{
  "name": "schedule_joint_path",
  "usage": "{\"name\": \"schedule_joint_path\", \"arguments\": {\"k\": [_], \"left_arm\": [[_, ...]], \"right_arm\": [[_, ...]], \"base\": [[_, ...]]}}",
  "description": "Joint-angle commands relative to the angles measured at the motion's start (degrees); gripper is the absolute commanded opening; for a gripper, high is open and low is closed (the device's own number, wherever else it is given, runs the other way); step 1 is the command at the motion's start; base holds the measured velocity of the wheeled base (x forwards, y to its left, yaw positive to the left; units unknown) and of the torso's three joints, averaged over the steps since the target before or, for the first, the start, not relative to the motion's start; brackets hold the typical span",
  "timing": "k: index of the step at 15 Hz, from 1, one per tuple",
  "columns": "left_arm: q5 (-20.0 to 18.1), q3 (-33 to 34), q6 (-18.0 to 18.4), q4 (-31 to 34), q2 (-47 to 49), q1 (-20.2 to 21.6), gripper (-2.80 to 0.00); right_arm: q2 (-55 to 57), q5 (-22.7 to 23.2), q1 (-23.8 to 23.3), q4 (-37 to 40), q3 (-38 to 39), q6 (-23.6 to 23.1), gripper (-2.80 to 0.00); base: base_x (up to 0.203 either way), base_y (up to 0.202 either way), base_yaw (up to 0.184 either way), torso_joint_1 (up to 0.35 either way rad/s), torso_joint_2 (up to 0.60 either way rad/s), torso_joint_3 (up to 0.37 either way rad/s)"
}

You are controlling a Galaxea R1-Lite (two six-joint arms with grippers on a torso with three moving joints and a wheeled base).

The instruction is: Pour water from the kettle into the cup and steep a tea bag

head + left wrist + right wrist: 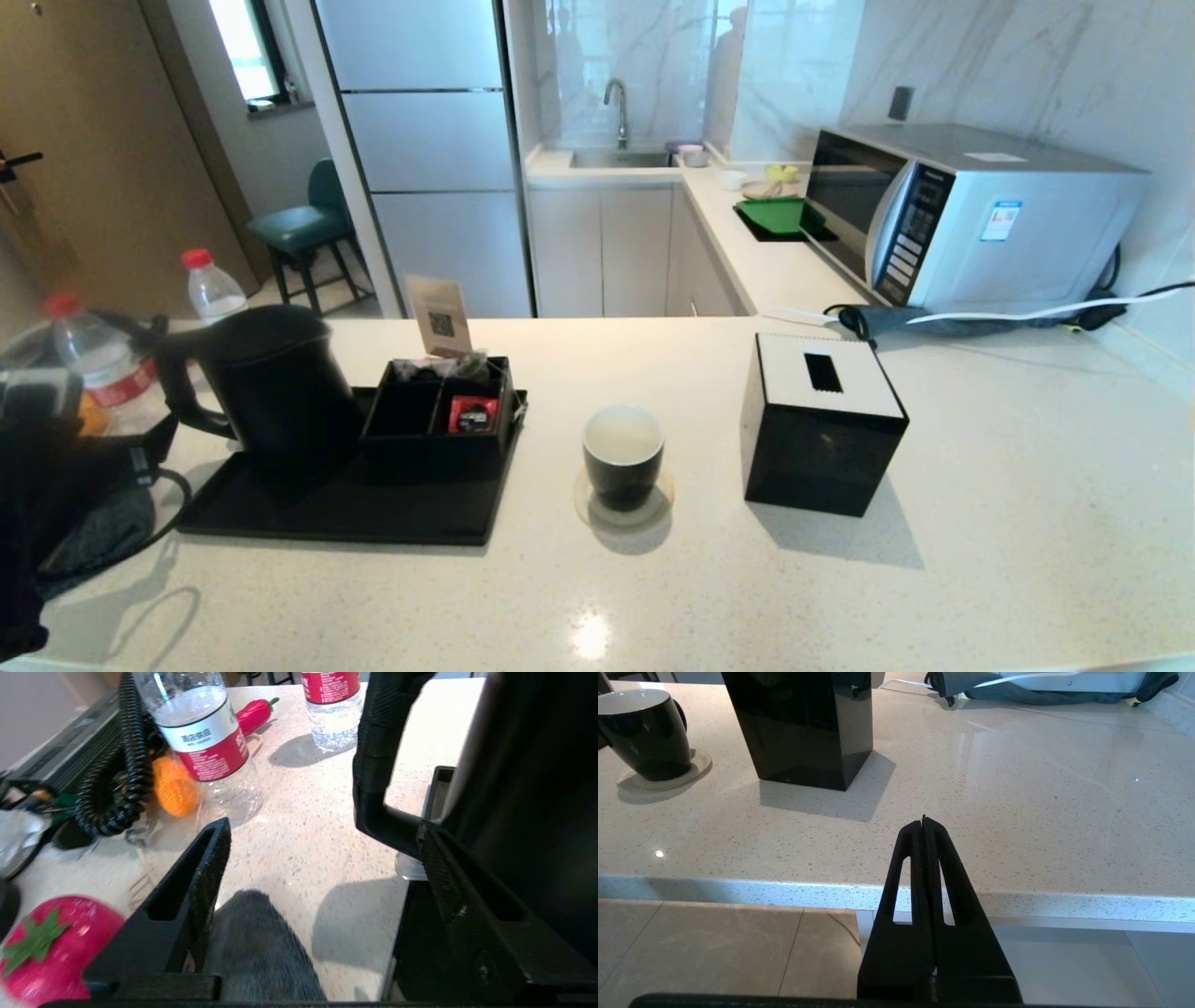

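Note:
The matte black kettle point(271, 383) stands upright on the black tray point(373, 518) at the left. My left gripper point(322, 830) is open just short of the kettle's loop handle point(373, 765), with only counter and grey cloth between its fingers point(205, 863). The black cup point(623, 457) sits on a round coaster mid-counter; its white inside looks pale yellowish point(623, 434). I cannot pick out the tea bag for sure. My right gripper point(924, 821) is shut and empty at the counter's front edge, well apart from the cup point(644, 732).
Two red-capped bottles point(103, 359) point(213, 285) stand left of the kettle. An organiser point(439, 411) on the tray holds a red sachet point(473, 413). A black cube box point(822, 425) stands right of the cup. A toy tomato point(42, 947), coiled cable point(126, 756) and microwave point(971, 215) are around.

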Motion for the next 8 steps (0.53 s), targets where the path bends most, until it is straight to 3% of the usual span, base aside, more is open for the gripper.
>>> {"name": "schedule_joint_path", "arguments": {"k": [1,8], "left_arm": [[-0.49,-2.74,0.04,-2.75,3.71,0.59,0.0],[-0.59,-5.01,-0.31,-2.75,5.61,0.25,0.0]], "right_arm": [[0.07,0.03,0.02,-0.01,0.0,-0.02,-2.8],[0.07,0.03,0.02,-0.01,0.0,-0.11,-2.8]], "base": [[0.0,0.0,0.0,0.0,0.0,0.0],[0.0,0.0,0.0,0.0,0.0,0.0]]}}
